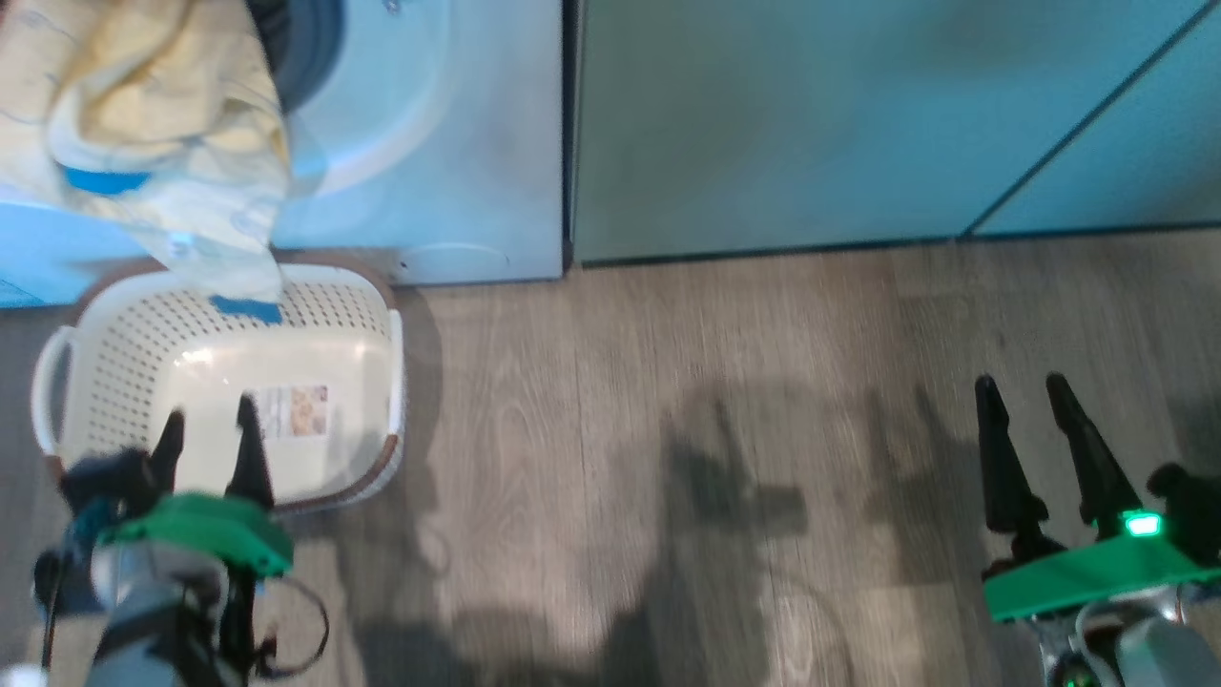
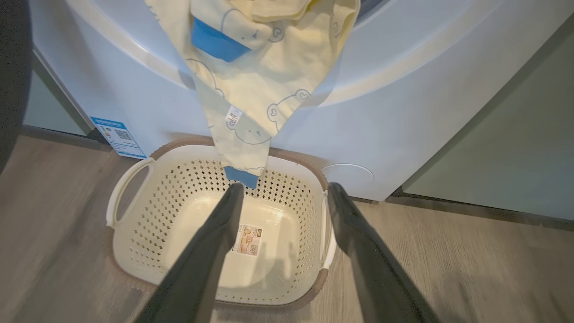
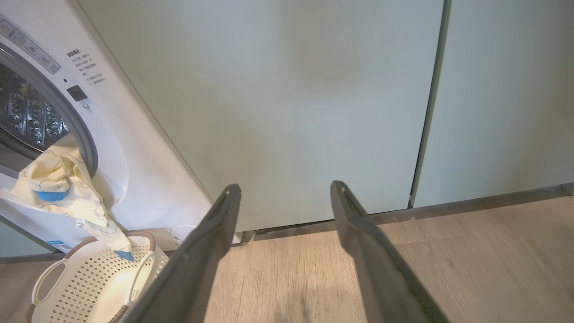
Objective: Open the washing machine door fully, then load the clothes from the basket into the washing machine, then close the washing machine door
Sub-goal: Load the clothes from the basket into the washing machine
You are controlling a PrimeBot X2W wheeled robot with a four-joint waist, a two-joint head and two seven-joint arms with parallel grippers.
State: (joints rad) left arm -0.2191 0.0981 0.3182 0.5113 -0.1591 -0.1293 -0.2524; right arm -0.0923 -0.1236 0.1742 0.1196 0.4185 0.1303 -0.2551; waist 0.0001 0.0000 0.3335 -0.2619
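Observation:
The pale yellow bear-print clothes (image 1: 162, 124) hang out of the washing machine's (image 1: 439, 172) round opening, and a blue-tipped end dangles into the basket (image 1: 124, 334). The cream basket stands on the floor against the machine, with only its label inside. My left gripper (image 1: 212, 410) hovers open over the basket's near side, below the hanging cloth (image 2: 260, 80), holding nothing. Far to the right, my right gripper (image 1: 1021, 382) is open above bare floor. The steel drum (image 3: 27, 116) shows uncovered. A dark band (image 2: 11, 67) at the left may be the washing machine door's rim.
Pale green cabinets (image 1: 811, 124) stand right of the machine. Wood-look floor (image 1: 668, 382) stretches between the basket and my right gripper. On the machine's lower front are a blue QR sticker (image 2: 117, 134) and a round flap (image 2: 347, 172).

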